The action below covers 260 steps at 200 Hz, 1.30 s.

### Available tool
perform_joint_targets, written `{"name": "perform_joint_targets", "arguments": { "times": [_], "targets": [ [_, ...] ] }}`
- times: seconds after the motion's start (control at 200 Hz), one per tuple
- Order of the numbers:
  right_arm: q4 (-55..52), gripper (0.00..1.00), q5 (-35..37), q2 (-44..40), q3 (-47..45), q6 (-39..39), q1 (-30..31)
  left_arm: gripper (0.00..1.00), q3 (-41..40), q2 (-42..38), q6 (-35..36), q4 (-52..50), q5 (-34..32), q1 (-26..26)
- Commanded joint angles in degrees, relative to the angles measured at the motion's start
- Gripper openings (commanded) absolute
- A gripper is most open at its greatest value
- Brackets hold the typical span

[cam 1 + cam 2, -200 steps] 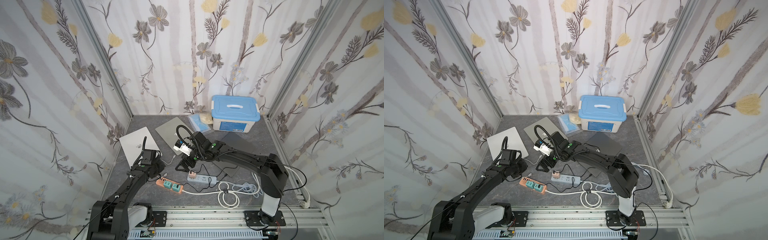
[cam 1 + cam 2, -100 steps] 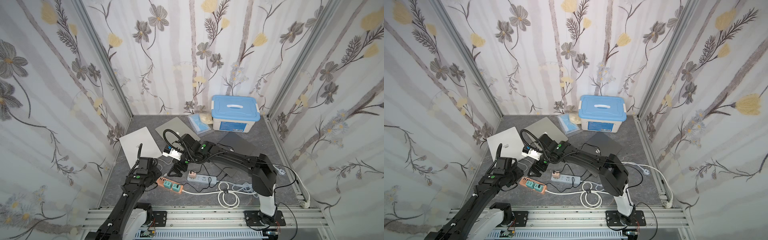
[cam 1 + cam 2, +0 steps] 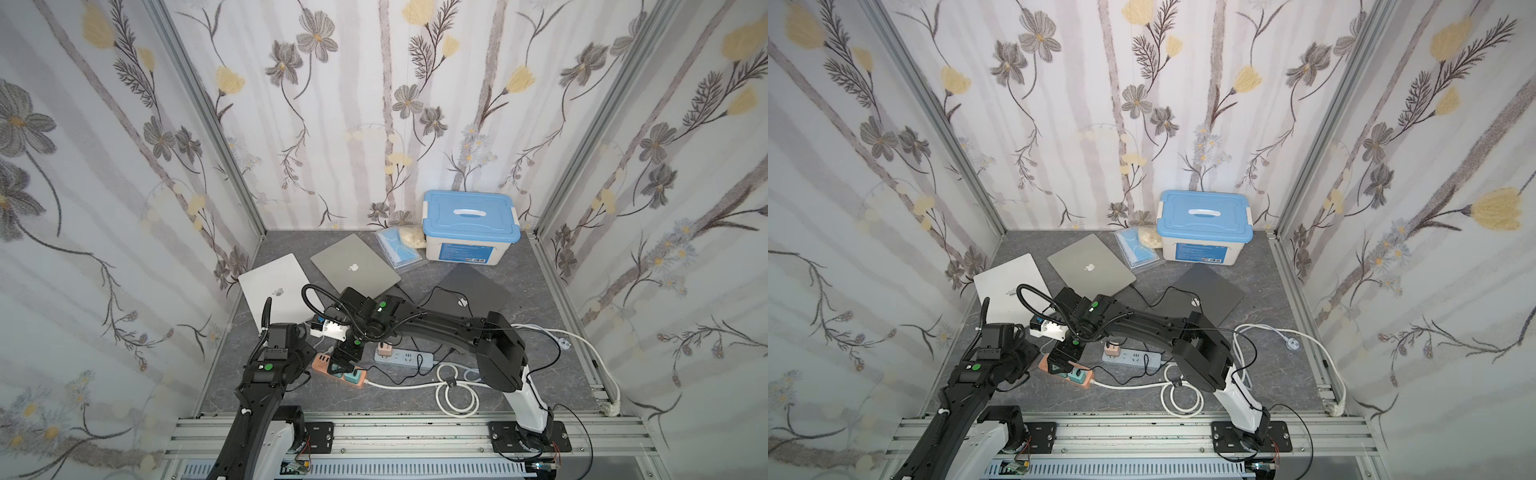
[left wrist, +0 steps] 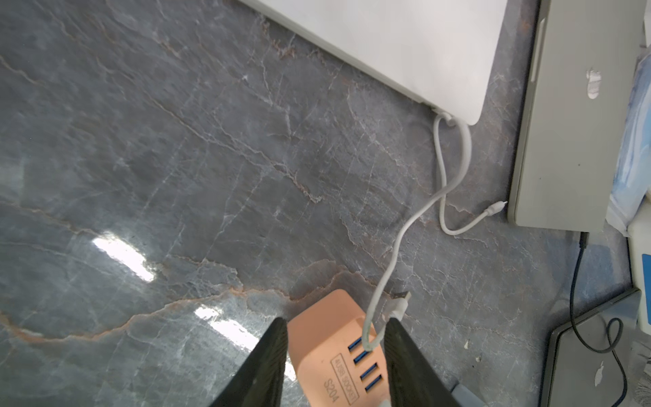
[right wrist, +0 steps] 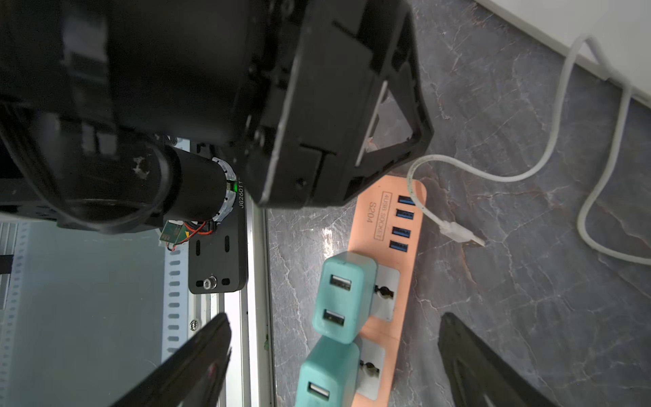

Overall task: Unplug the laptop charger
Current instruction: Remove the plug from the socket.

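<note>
Charger plug [image 5: 461,236] lies loose; left hand [image 4: 336,321] parted astride orange strip [image 4: 317,340], right hand [image 5: 334,315] wide, empty.

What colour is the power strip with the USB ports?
The power strip is peach-orange; right wrist view.

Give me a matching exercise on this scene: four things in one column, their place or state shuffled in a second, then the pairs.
1. white cable's USB plug
2. teal adapters
3. blue-lidded storage box
4. left gripper

A. against the back wall
B. open, fingers either side of the orange power strip's USB end
C. lying loose on the table
D. plugged into the strip's sockets

Pairs: 1-C, 2-D, 3-A, 4-B.
</note>
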Motion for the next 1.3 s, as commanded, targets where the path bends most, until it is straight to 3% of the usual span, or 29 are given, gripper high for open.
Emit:
{"name": "perform_joint_targets", "arguments": {
  "times": [0.0,0.724,1.109,1.294],
  "targets": [
    [-0.95,0.9,3.1,1.54,1.89,1.45,0.31,0.51,-0.56,-0.54,-0.78,0.78,1.86,0.39],
    [-0.06,0.61,3.79,6.05,3.17,6.26,2.08,0.5,-1.78,-0.56,0.65,3.86,3.59,1.19],
    [0.89,0.26,7.58,5.69,2.77,7.09,2.13,0.5,-1.71,0.35,1.36,4.58,4.58,1.37],
    [3.51,0.2,9.69,3.19,-0.65,7.92,0.32,0.53,-2.39,2.71,1.97,8.01,8.28,1.28]
  ]
}}
